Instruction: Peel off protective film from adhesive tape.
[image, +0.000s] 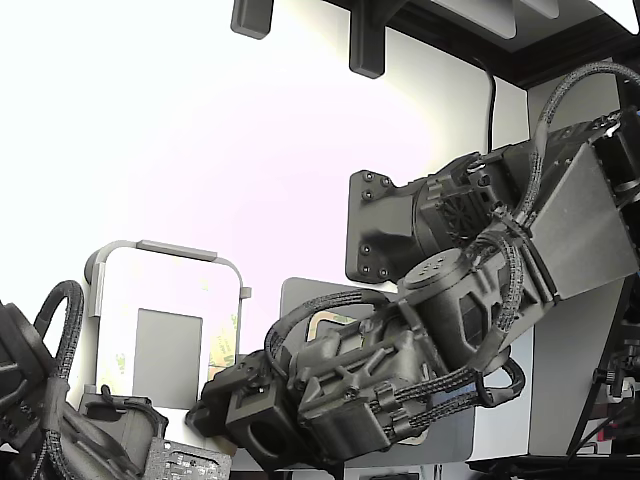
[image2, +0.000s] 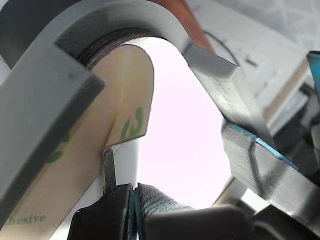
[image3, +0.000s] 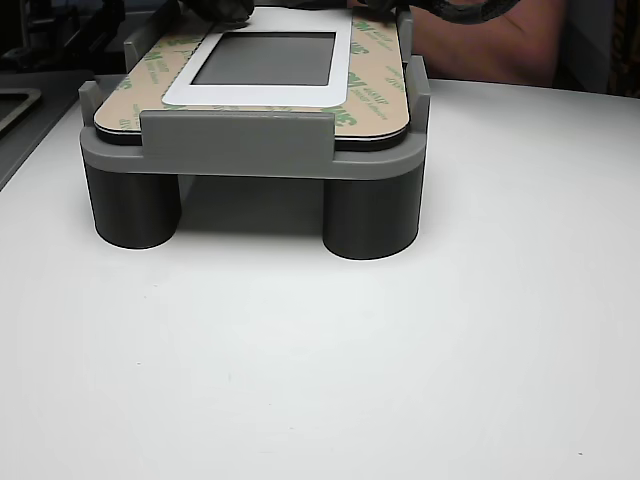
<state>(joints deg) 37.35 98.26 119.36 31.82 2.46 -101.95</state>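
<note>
Gripper (image2: 131, 202), jaws pressed together at the corner of the film (image2: 100, 150), which is curled up off the panel (image3: 265, 95) in its grey fixture (image3: 240, 140); peeling appears barely begun, nearly all film left

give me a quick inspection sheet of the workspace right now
surface: white table, bare in front of the fixture
job's things: tan protective film with green print; panel sits on a grey fixture
clutter: nothing seen
hand: hand fingertips pressed together just under the film's curled edge; cannot tell if film is pinched
cables: braided black cables loop along the arm
surroundings: a person's arm behind the fixture
</note>
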